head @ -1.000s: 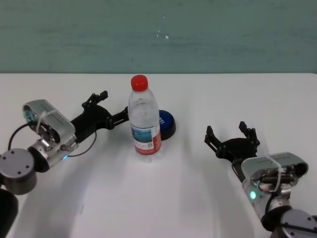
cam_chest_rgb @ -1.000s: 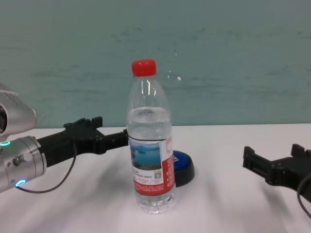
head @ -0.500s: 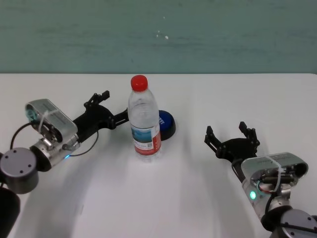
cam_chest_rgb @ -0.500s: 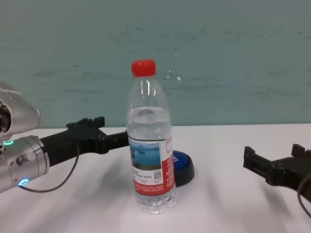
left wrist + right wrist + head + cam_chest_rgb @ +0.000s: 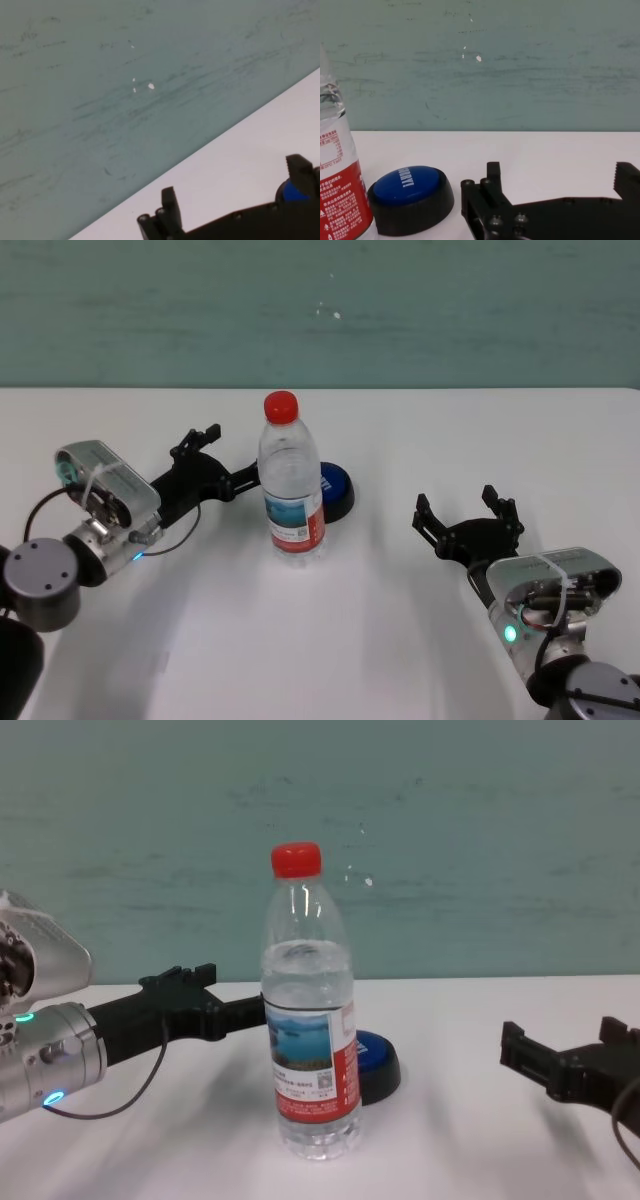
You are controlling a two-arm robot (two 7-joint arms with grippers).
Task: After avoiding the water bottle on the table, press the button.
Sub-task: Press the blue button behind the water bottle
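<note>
Jaws spread on both grippers; left gripper (image 5: 228,462) reaches behind upright water bottle (image 5: 292,480) toward button (image 5: 337,490).

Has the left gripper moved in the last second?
Yes. In the head view the left gripper has crept rightward, reaching behind the water bottle toward the button; the bottle has stayed put.

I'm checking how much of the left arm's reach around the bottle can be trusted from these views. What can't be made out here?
- Left gripper: in the head and chest views its far finger runs behind the water bottle, so the tip and any contact with the button are hidden.
- Button: in both views the bottle covers its left part; the left wrist view shows only a blue sliver.
- Right gripper, parked above the table: cut off by the chest view's right edge.
</note>
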